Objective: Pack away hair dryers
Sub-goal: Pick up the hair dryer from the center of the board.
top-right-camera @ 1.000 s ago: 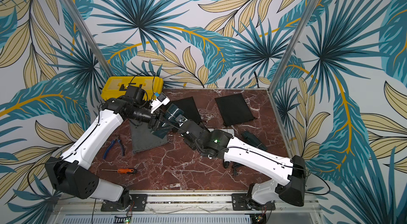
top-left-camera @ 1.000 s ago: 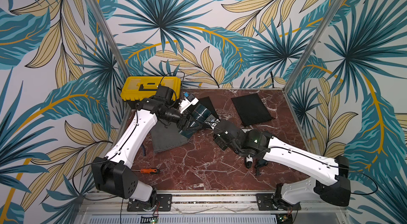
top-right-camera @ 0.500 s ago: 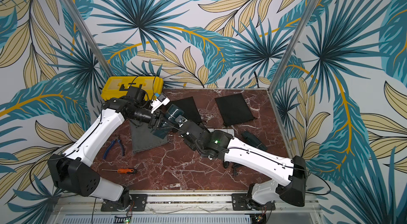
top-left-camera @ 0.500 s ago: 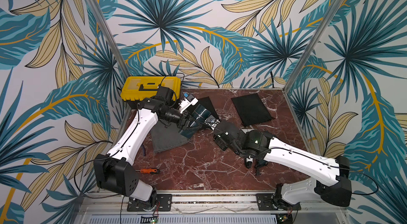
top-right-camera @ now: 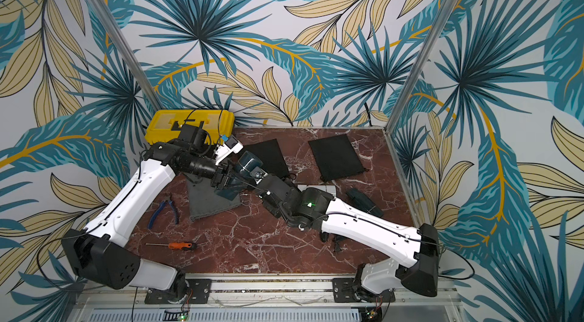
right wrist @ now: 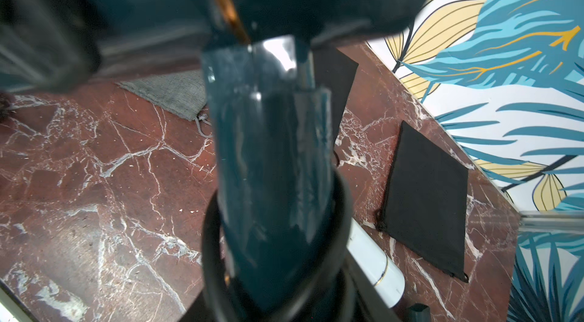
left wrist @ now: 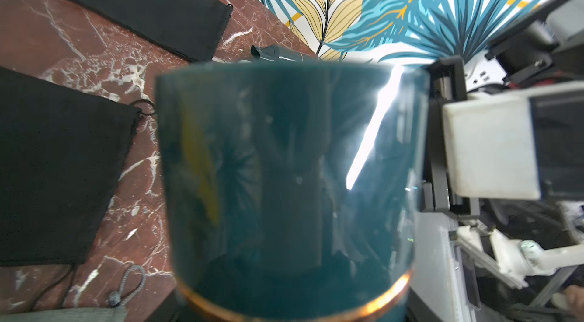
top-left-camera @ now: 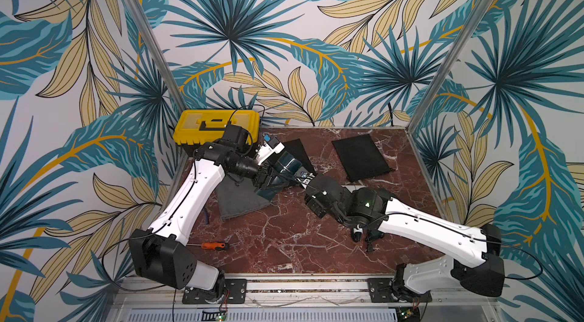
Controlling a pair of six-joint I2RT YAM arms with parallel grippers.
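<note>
Left wrist view is nearly filled by the barrel of the teal hair dryer (left wrist: pixel 284 178). I read my left hand (top-left-camera: pixel 267 178) as clamped on it, holding it in the air above the grey pouch (top-left-camera: pixel 237 203) at nine o'clock on the table (top-left-camera: pixel 284 241). My right hand (top-left-camera: pixel 306 175) sits at the dryer's handle, which runs straight toward the right wrist camera. Its jaws are hidden, so I cannot tell whether they grip or stand apart.

I judge this to be the bagging step for this dryer, with both arms on it. Next I'd need one hand freed to lift the grey pouch's mouth, and the cord kept clear, before sliding the dryer in.

I count three hair dryers: this one, a second teal hair dryer (top-right-camera: pixel 363 201) lying at three o'clock, and a white hair dryer (right wrist: pixel 376 260) partly under my right arm. There are three pouches: the grey one, a black pouch (top-left-camera: pixel 297 149) at twelve o'clock, and another black pouch (top-left-camera: pixel 360 156) at one o'clock. All lie flat, so none looks packed yet.
</note>
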